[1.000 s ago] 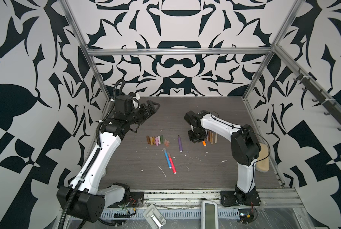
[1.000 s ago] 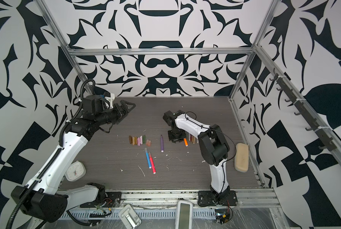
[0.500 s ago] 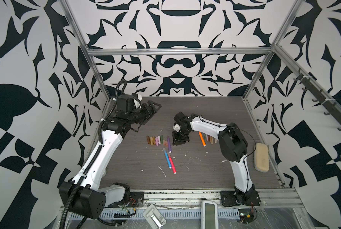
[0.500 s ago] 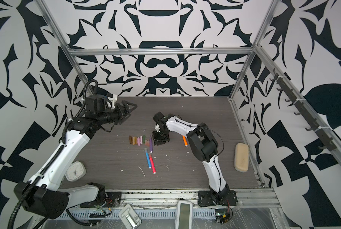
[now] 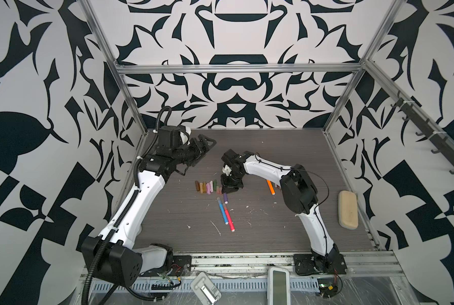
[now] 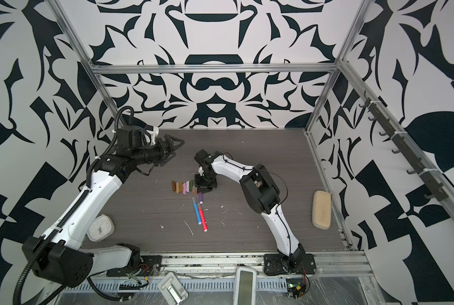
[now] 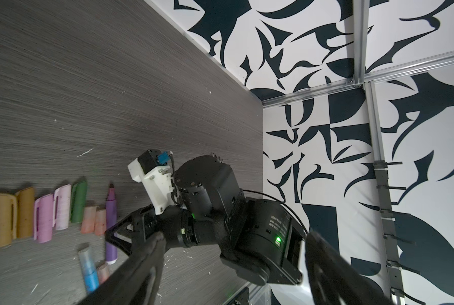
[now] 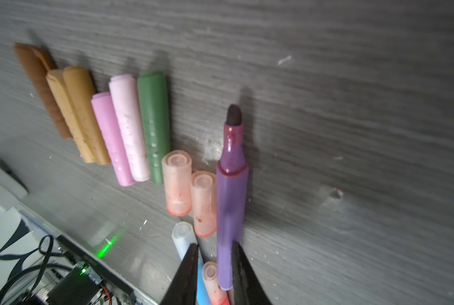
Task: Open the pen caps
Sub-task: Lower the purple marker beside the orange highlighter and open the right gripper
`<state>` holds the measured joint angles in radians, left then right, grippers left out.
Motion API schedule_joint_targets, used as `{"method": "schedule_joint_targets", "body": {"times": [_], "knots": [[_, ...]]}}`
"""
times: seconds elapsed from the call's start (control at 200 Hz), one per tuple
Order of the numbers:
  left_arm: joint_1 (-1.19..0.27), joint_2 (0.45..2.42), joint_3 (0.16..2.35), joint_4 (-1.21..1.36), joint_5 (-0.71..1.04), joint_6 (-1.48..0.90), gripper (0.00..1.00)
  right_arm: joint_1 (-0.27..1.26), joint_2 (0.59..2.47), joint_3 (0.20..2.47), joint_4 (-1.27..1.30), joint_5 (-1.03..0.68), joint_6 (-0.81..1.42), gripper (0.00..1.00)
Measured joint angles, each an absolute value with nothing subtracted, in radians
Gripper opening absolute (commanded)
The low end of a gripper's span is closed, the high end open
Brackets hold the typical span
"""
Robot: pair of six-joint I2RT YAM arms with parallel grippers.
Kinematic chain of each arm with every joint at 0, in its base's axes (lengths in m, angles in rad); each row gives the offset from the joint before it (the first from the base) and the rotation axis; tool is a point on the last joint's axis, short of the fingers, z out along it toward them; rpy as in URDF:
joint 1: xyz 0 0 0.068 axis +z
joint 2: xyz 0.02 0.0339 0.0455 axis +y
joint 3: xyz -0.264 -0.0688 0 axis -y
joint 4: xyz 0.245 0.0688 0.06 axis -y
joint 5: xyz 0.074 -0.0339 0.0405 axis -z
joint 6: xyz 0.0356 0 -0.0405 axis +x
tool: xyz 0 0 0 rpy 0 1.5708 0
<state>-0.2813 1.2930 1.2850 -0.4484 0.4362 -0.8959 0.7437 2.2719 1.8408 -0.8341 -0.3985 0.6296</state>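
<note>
Right gripper (image 8: 215, 245) swung from the orange pen (image 5: 270, 187) at 3 o'clock, astride the uncapped purple pen (image 8: 231, 206) beside the pen caps (image 8: 126, 126) at centre; jaws near together, clamp unclear. Likely parking an opened pen. Left gripper (image 5: 206, 146) spread, 10 o'clock.

I had bare bench (image 5: 273, 148) from the pen caps (image 5: 206, 187) out to twelve o'clock, room to pass. At three o'clock my right hand (image 5: 228, 190), over the purple pen (image 5: 225, 197), hemmed them; at five the blue pen (image 5: 222, 211) and red pen (image 5: 229, 220) blocked.
</note>
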Motion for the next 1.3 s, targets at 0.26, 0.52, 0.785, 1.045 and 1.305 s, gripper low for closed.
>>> {"method": "schedule_joint_targets", "body": {"times": [0.26,0.52,0.785,1.045,1.305], "knots": [[-0.28,1.317,1.285,-0.453,0.449,-0.89,0.86,0.746,2.286,1.874,-0.946,-0.247,0.63,0.25],[-0.279,1.317,1.285,-0.453,0.455,-0.892,0.86,0.751,2.265,1.856,-0.917,-0.23,0.623,0.28],[-0.279,1.318,1.285,-0.453,0.458,-0.894,0.86,0.795,2.242,1.855,-0.871,-0.263,0.621,0.31],[-0.279,1.318,1.285,-0.453,0.46,-0.894,0.86,0.809,2.278,1.903,-0.931,-0.233,0.621,0.29],[-0.279,1.318,1.285,-0.453,0.461,-0.894,0.86,0.809,2.314,1.909,-0.977,-0.2,0.626,0.24]]}}
